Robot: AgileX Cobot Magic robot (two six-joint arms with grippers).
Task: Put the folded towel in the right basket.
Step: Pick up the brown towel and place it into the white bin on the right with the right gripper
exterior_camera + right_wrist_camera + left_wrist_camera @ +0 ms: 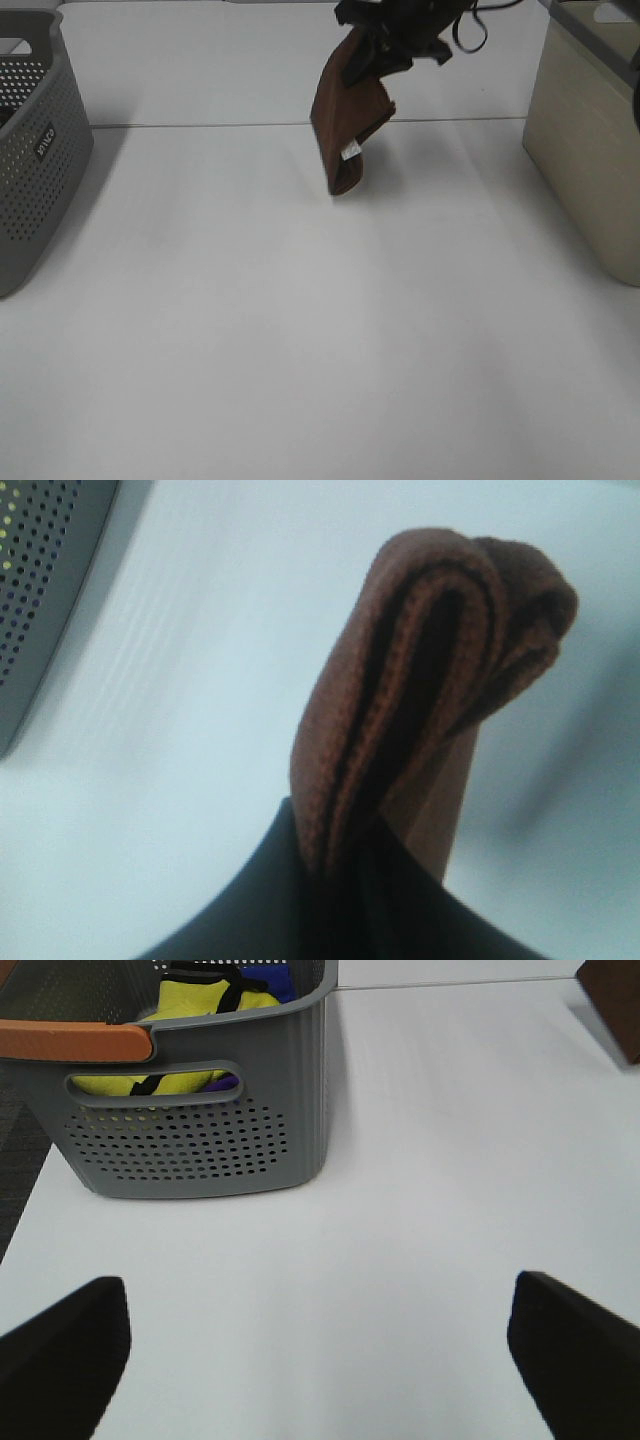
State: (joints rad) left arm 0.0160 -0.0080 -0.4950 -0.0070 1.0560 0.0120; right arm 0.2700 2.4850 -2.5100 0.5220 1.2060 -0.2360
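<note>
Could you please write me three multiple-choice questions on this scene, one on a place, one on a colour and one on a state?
1. Where is the folded towel? A. on a shelf B. hanging from the right tool over the table C. lying flat on the table
2. What colour is the right basket? A. beige B. red C. black
3. How is the left tool? A. shut on the towel B. shut on nothing C. open
Answers: B, the tool grips its upper end; A, its wall is pale beige; C, its fingers stand wide apart.
</note>
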